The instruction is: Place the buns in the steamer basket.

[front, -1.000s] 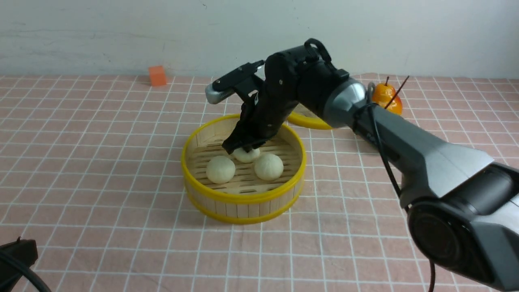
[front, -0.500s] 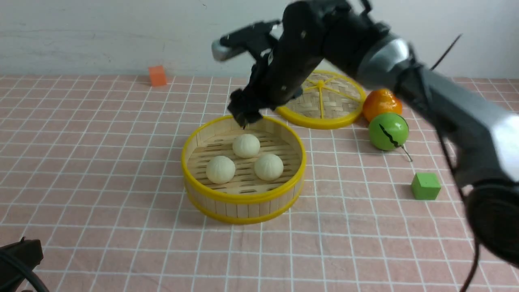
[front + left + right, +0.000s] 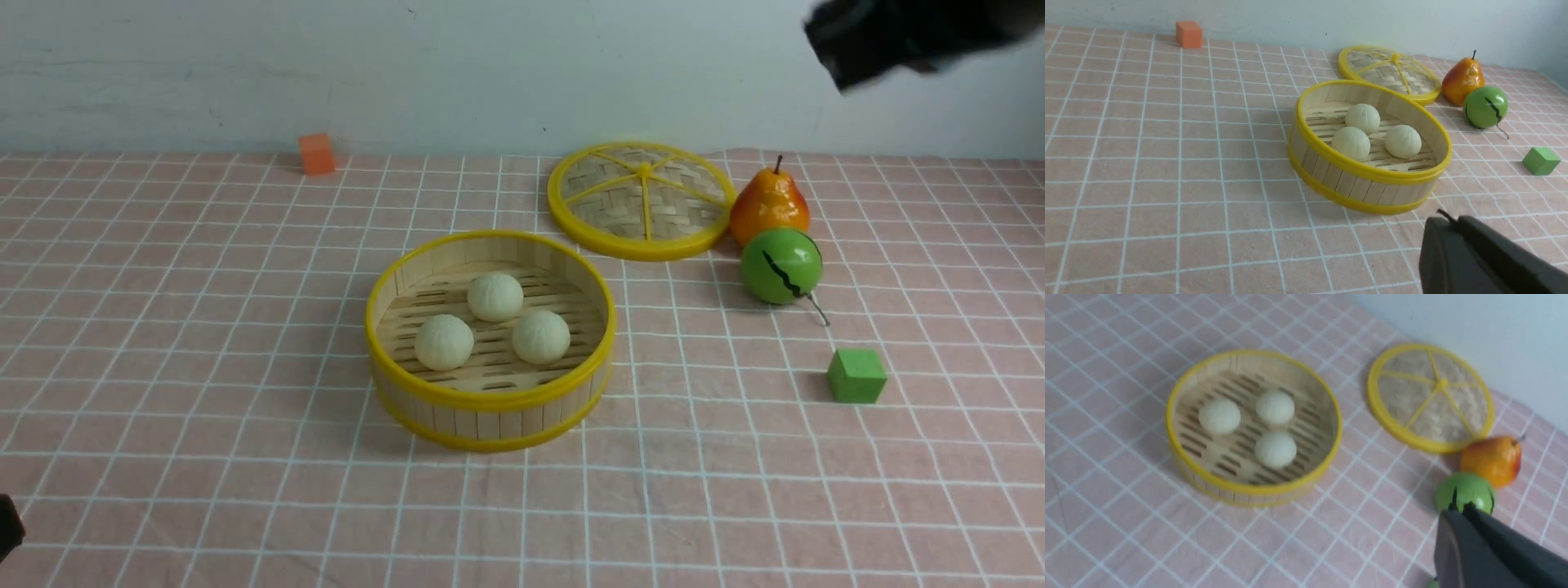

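The steamer basket (image 3: 490, 402) stands mid-table with all three buns on its slotted floor: one at the back (image 3: 495, 296), one front left (image 3: 444, 341), one front right (image 3: 540, 336). The basket (image 3: 1355, 185) and buns (image 3: 1362, 118) also show in the left wrist view, and the basket (image 3: 1249, 491) and buns (image 3: 1276, 449) in the right wrist view. My right gripper (image 3: 1457, 508) is shut and empty, high above the table to the right of the basket; in the front view the right arm (image 3: 898, 37) is a dark blur at the top right. My left gripper (image 3: 1447, 218) is shut and empty, well above the table at the near left.
A flat woven lid (image 3: 642, 200) lies behind the basket to the right. An orange pear (image 3: 769, 208) and a green ball with a black crack (image 3: 781, 265) sit beside it. A green cube (image 3: 856, 376) is at the right, an orange cube (image 3: 317, 153) at the far left.
My right gripper let go of the back bun in the basket, rose and swung away up and to the right. The lid, pear, ball and green cube came into sight.
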Controlling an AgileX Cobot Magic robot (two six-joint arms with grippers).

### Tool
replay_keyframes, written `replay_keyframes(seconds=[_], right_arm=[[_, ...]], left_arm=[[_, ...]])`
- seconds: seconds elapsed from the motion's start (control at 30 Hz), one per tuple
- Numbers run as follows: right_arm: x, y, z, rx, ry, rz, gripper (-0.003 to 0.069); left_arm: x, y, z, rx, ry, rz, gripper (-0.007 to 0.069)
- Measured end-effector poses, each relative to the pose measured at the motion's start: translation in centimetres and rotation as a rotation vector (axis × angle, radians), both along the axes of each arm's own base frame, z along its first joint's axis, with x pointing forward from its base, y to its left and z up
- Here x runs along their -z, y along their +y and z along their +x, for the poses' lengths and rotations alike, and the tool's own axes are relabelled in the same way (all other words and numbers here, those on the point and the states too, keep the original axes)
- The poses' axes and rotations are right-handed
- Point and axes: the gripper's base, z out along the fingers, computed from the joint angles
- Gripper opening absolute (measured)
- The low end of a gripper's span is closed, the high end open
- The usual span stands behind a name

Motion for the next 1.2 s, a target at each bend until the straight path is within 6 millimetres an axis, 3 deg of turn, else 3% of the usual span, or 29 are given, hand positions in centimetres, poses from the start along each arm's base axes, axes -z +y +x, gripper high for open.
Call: replay_keyframes(seconds=[0.03, 0.07, 0.2, 0.23, 0.33, 0.4, 0.6, 1.2], right_arm=[[0.4, -0.7, -1.2, 0.012, -0.018, 0.022, -0.0016], [2.8, -1.7, -2.8, 0.031, -0.005, 0.045, -0.0015], [8.2, -4.9, -8.2, 0.051, -0.181, 0.22, -0.0012], [10.8, -5.6, -9.6, 0.067, -0.191, 0.294, -0.001], [13.4, -6.6, -11.4, 0.088, -0.212, 0.405, -0.001], [16.3, -7.4, -12.8, 0.109, -0.198, 0.462, -0.001], [15.9, -8.1, -14.1, 0.065, -0.353, 0.514, -0.0005], [16.2, -8.2, -14.1, 0.076, -0.337, 0.539, 0.0006]], left_arm=[[0.0, 0.0, 0.0, 0.001, -0.005, -0.001, 0.002], [0.0, 0.0, -0.1, 0.001, -0.008, -0.003, 0.002], [0.0, 0.0, -0.1, 0.001, -0.011, -0.004, 0.002], [0.0, 0.0, -0.1, 0.001, -0.011, -0.004, 0.002], [0.0, 0.0, -0.1, 0.002, -0.011, -0.005, 0.0021], [0.0, 0.0, -0.1, 0.002, -0.011, -0.005, 0.0024], [0.0, 0.0, -0.1, 0.002, -0.011, -0.006, 0.0034], [0.0, 0.0, -0.1, 0.002, -0.012, -0.006, 0.0039]])
